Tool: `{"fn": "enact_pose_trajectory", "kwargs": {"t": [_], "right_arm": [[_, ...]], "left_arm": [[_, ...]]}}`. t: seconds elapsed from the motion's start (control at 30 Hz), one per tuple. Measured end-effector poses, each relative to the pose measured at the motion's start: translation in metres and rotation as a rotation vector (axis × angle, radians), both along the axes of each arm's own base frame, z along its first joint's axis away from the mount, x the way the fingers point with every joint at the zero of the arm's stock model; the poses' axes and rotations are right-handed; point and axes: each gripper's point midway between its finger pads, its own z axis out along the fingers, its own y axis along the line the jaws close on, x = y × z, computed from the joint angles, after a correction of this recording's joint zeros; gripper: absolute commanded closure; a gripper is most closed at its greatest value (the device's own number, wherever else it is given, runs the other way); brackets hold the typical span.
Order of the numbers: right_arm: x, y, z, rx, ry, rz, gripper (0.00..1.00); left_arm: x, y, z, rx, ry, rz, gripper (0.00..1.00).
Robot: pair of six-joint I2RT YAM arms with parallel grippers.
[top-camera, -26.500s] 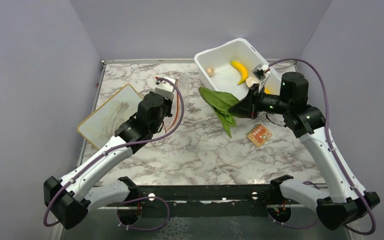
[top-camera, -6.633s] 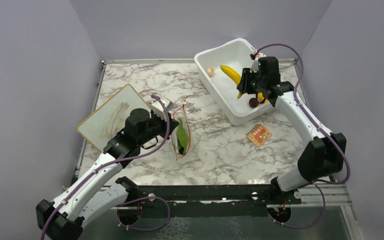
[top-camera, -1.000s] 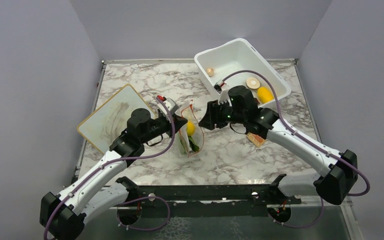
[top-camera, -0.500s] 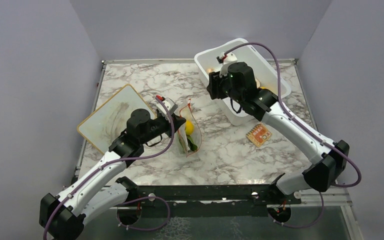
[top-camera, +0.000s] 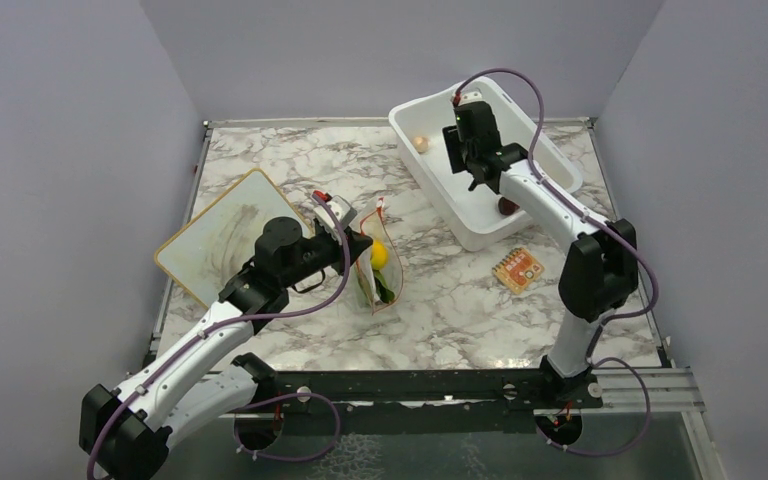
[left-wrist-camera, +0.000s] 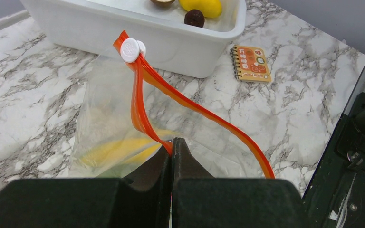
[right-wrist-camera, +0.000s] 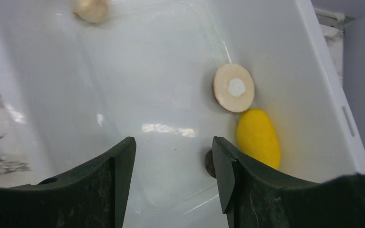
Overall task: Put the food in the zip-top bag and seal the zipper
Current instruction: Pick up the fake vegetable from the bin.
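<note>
**Right claw** (right-wrist-camera: 172, 142): fingers spread, nothing between them. It hangs over the white tub (right-wrist-camera: 313, 71) at the far right of the bench (top-camera: 440, 300).

**Yellow oval fruit** (right-wrist-camera: 258, 137): not yet bagged, lying on the tub floor by its right wall. It sits right of your claw's gap, just outside the right finger, with its long axis running roughly far to near. Shift right, and the jaws look set to close across its narrow width.

**Left claw** (left-wrist-camera: 172, 147): pressed together on the zipper (left-wrist-camera: 209, 114). It holds the zip-top bag (left-wrist-camera: 104, 104) with its mouth parted at mid-bench, banana (left-wrist-camera: 119, 147) inside.

**Nearer arm:** your right arm, plainly.
</note>
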Motion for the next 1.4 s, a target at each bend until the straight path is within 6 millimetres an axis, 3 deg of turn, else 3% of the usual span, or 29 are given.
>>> {"fn": "enact_pose_trajectory", "kwargs": {"t": [0.03, 0.23, 0.47, 0.67, 1.1, 1.23, 1.4], "right_arm": [[0.002, -0.004, -0.002, -0.004, 0.002, -0.01, 0.39], [0.023, -0.049, -0.057, -0.186, 0.094, -0.126, 0.4], [0.043, -0.08, -0.11, -0.296, 0.185, -0.181, 0.4], [0.064, -0.099, -0.121, -0.324, 0.18, -0.21, 0.38], [0.095, -0.115, -0.145, -0.359, 0.175, -0.224, 0.37], [0.098, -0.116, -0.152, -0.372, 0.178, -0.218, 0.44], [0.099, -0.118, -0.157, -0.39, 0.186, -0.212, 0.62]], "left_arm": [[0.0, 0.0, 0.0, 0.0, 0.0, 0.0, 1.0], [0.0, 0.0, 0.0, 0.0, 0.0, -0.001, 1.0], [0.0, 0.0, 0.0, 0.0, 0.0, -0.003, 1.0], [0.0, 0.0, 0.0, -0.001, 0.0, -0.003, 1.0], [-0.002, 0.0, 0.002, -0.004, -0.005, -0.004, 1.0], [-0.003, 0.001, 0.005, -0.009, -0.014, -0.004, 1.0], [-0.004, 0.002, 0.008, -0.014, -0.021, -0.004, 1.0]]}}
